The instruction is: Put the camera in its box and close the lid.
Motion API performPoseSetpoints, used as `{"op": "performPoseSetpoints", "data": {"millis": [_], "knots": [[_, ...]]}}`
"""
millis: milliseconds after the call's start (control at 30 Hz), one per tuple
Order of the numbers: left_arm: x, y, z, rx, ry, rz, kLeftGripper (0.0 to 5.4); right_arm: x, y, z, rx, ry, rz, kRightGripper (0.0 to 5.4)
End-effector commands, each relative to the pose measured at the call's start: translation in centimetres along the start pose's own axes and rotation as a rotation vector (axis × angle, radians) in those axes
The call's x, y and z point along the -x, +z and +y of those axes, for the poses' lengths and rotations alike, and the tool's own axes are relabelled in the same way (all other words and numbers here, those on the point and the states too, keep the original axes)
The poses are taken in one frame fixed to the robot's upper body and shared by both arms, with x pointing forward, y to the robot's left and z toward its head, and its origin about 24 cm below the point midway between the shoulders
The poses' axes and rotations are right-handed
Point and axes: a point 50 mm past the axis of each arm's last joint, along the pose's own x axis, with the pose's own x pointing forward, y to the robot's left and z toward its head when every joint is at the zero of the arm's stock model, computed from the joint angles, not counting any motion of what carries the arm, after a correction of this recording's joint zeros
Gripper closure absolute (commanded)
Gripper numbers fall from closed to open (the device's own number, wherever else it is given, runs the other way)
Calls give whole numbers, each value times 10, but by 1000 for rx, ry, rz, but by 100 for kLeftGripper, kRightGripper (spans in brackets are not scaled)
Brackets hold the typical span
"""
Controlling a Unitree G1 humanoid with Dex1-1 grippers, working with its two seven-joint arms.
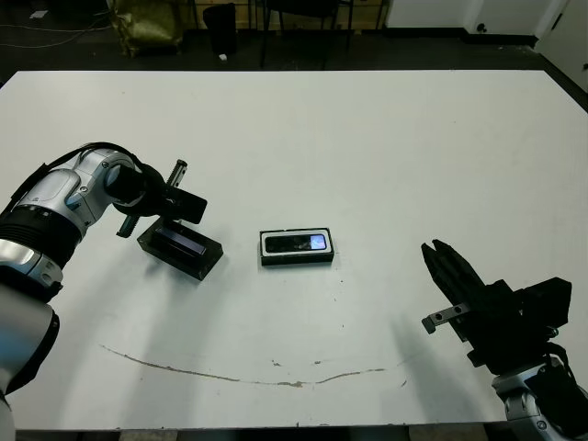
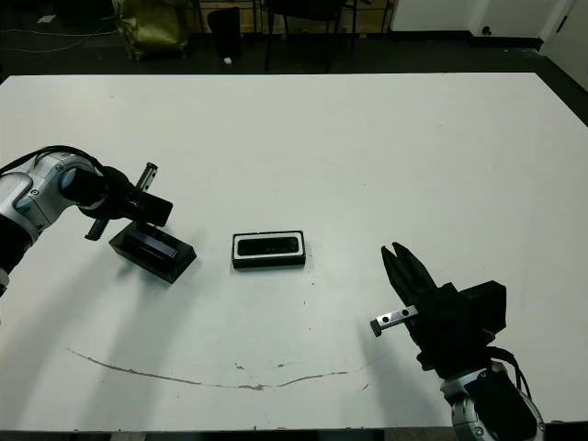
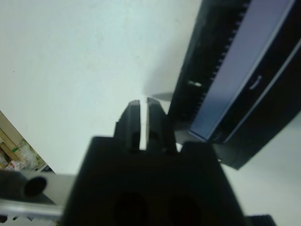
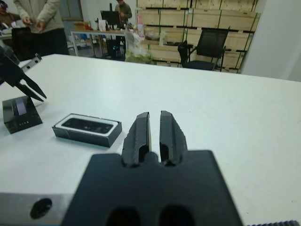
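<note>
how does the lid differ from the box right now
The lid lies at an angle near the left gripper; the box lies square at mid-table, away from both grippers. The lid shows a shiny bluish-grey strip on top; the box shows a white lining with the camera in it. The lid looks slightly larger. Both are black, rectangular and on the table.

You have one white table point(image 1: 367, 138) in front of you. On it you can count one box point(image 1: 296, 248), holding one camera point(image 1: 296, 243), and one lid point(image 1: 180, 248) lying apart. Two grippers are in view: one left gripper point(image 1: 158, 219) and one right gripper point(image 1: 439, 254). Beyond the table, two people point(image 4: 40, 21) stand.
</note>
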Motion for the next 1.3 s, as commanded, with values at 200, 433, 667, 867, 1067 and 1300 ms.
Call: {"op": "performPoseSetpoints", "data": {"millis": [200, 433, 667, 867, 1067, 1300], "knots": [[-2, -7, -19, 11, -74, 37, 540, -1, -9, -3, 0, -5, 21, 539], [3, -4, -24, 45, -117, 39, 540, -1, -2, 1, 2, -10, 15, 539], [7, -5, -25, 68, -118, 40, 540, -1, 3, 4, -32, -3, -6, 539], [8, -8, -25, 138, -126, 21, 540, -1, 5, 7, -70, 3, -16, 539], [12, -10, -23, 190, -149, 3, 540, -2, 7, 9, -86, 9, -28, 539], [13, -13, -25, 199, -196, 46, 540, -3, 7, 10, -76, 8, -32, 539]]}}
